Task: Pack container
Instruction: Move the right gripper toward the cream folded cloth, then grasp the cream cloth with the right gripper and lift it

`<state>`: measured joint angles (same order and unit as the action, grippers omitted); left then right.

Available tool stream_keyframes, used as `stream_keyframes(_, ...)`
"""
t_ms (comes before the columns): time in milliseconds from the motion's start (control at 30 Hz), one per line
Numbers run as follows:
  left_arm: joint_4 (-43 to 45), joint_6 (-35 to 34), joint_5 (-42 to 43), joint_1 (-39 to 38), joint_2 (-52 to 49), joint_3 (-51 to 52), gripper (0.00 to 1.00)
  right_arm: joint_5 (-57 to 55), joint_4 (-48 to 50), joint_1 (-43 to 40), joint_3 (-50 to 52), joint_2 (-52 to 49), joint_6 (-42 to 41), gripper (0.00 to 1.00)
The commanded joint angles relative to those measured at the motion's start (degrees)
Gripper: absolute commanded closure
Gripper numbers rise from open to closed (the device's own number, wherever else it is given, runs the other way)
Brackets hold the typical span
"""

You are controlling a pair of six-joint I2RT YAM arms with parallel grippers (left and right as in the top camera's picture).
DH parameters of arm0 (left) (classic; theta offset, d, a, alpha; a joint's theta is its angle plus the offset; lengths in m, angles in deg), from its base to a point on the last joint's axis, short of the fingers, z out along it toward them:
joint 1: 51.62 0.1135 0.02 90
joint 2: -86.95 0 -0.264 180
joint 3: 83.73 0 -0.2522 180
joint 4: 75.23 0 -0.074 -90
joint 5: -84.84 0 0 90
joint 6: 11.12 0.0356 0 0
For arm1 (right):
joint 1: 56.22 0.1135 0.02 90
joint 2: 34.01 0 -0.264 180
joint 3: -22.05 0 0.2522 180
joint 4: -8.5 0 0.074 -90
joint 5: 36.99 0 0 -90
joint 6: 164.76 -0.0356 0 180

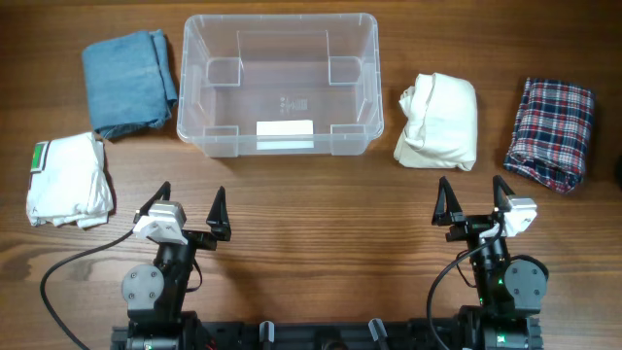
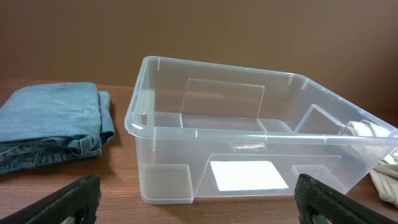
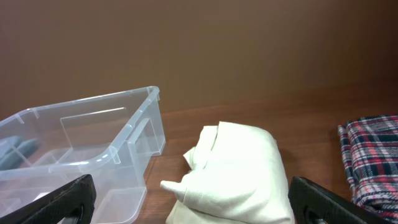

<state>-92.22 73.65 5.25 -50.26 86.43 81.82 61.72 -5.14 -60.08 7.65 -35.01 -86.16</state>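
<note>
You're holding both jaws wide open, gripping nothing. The container [image 2: 186,132], sitting ahead of the left jaws, is looking light, stiff, slippery; pinch its rim.

A clear rectangular plastic container [image 2: 205,132] stands on the brown wooden worktop [image 2: 118,186], with a white label [image 2: 249,175] at its near wall. A folded blue denim garment [image 2: 50,121] lies just left of it. A crumpled cream cloth [image 2: 387,177] shows at the right.

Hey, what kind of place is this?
Likely a robot lab bench: left arm and right arm mounted at a wooden table, with a clear bin and folded jeans laid out.
</note>
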Motion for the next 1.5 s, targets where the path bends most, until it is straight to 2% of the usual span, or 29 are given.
stream_keyframes(0,-0.1,-0.3,0.5,0.3,0.1,0.4,0.00,-0.8,0.5,-0.3,0.3,0.2,-7.0,0.00)
stream_keyframes(267,-0.1,-0.3,0.5,0.3,0.1,0.4,0.00,-0.7,0.5,-0.3,0.3,0.2,-6.2,0.00)
stream_keyframes(333,-0.1,-0.3,0.5,0.3,0.1,0.4,0.00,2.3,-0.1,-0.3,-0.4,0.1,-1.6,0.00)
stream_keyframes(400,-0.1,-0.3,0.5,0.3,0.1,0.4,0.00,4.7,-2.5,-0.3,-5.3,-3.3,-0.6,0.00)
stream_keyframes(467,-0.1,-0.3,0.5,0.3,0.1,0.4,0.00,6.9,-2.6,-0.3,-11.2,-10.6,-0.6,0.00)
stream_keyframes(567,-0.1,-0.3,0.5,0.3,0.1,0.4,0.00,13.1,-4.5,-0.3,-25.1,-31.1,-0.6,0.00)
stream_keyframes(700,-0.1,-0.3,0.5,0.3,0.1,0.4,0.00,15.8,-19.8,-0.6,-53.0,-59.9,1.5,0.00)
stream_keyframes(767,-0.1,-0.3,0.5,0.3,0.1,0.4,0.00,15.8,-28.0,-1.9,-65.6,-70.5,7.0,0.00)
stream_keyframes(833,-0.1,-0.3,0.5,0.3,0.1,0.4,0.00,15.8,-31.9,-4.2,-73.9,-78.3,10.3,0.00)
stream_keyframes(900,-0.1,-0.3,0.5,0.3,0.1,0.4,0.00,15.8,-32.2,-6.5,-77.7,-83.8,11.1,0.00)
stream_keyframes(1033,-0.1,-0.3,0.5,0.3,0.1,0.4,0.00,15.6,-32.2,-12.2,-77.6,-93.7,16.0,0.00)
stream_keyframes(1267,-0.1,-0.3,0.5,0.3,0.1,0.4,0.00,16.7,-34.9,-12.5,-77.6,-107.3,24.9,0.00)
stream_keyframes(1400,-0.1,-0.3,0.5,0.3,0.1,0.4,0.00,18.9,-34.9,-12.5,-77.6,-113.9,26.4,0.01)
stream_keyframes(1467,-0.1,-0.3,0.5,0.3,0.1,0.4,0.00,20.2,-35.0,-12.5,-77.6,-117.0,26.4,0.04)
